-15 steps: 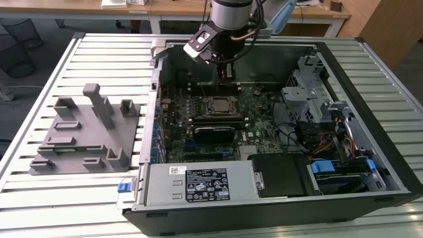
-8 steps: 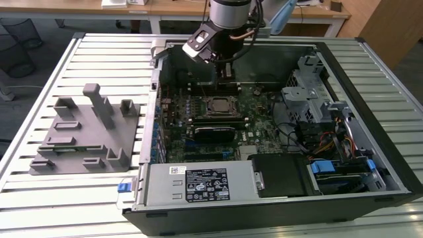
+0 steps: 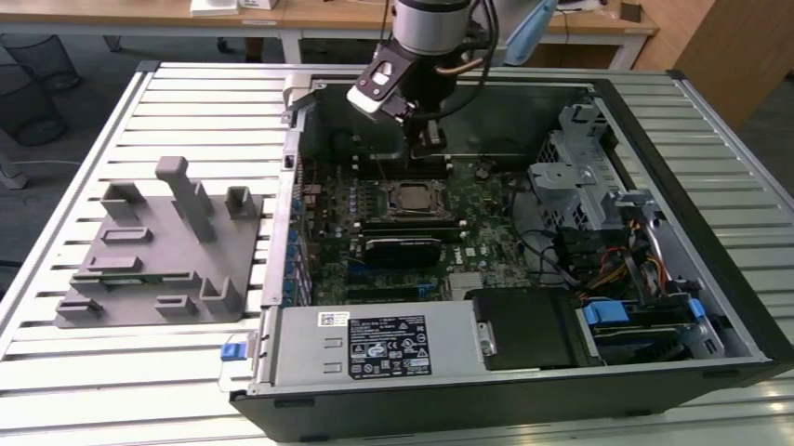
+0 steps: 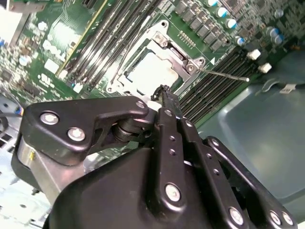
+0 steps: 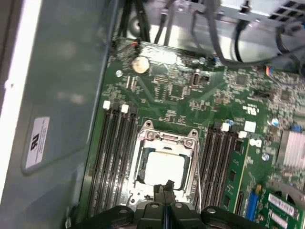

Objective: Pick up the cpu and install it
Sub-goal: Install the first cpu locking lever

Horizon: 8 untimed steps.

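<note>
cpu (image 5: 164, 168) seated in socket (image 5: 144, 137), end effector (image 5: 165, 187) close above it, closed together, gripping nothing

wrist segment (image 3: 432, 23): a silver-grey cylinder is showing at the upper middle of the exterior view, going dark towards its lower end.
camera block (image 3: 376, 88): a white box with a black face is sitting just below the cylinder, towards the exterior view's left.
cables (image 3: 482, 51): black and copper-coloured leads are looping beside the cylinder on the exterior view's right.
tool (image 4: 164, 90): matte black link plates are overlapping like hinged bars in both wrist views and narrowing into two slim black fingers (image 4: 167, 107).
screws (image 4: 76, 134): round silver heads are glinting at the link pivots.
bracket (image 4: 40, 176): pale grey metal is peeking out beneath the black links, carrying a small yellow tag.
</note>
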{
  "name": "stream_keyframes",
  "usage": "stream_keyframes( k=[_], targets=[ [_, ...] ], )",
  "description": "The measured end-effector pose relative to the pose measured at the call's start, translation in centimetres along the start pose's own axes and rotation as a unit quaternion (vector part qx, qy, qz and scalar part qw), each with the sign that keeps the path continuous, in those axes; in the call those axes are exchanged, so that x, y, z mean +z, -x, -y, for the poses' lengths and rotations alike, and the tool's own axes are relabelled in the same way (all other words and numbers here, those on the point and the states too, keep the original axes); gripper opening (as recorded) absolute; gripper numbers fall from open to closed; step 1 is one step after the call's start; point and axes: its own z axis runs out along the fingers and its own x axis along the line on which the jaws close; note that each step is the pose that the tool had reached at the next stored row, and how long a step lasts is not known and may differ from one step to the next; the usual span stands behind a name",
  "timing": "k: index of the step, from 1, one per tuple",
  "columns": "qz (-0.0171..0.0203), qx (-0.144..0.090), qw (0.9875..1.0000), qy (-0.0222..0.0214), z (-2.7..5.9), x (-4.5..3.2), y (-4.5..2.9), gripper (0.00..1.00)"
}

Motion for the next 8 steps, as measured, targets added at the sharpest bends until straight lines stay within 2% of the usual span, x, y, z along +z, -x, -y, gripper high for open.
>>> stream_keyframes(
  k=[4,8],
  targets=[
    [0.0001,-0.037,0.9993,0.0006,0.0,0.05,0.0,0.11],
    [0.0002,-0.073,0.9974,0.0013,0.0,0.07,0.0,0.11]
  ],
)
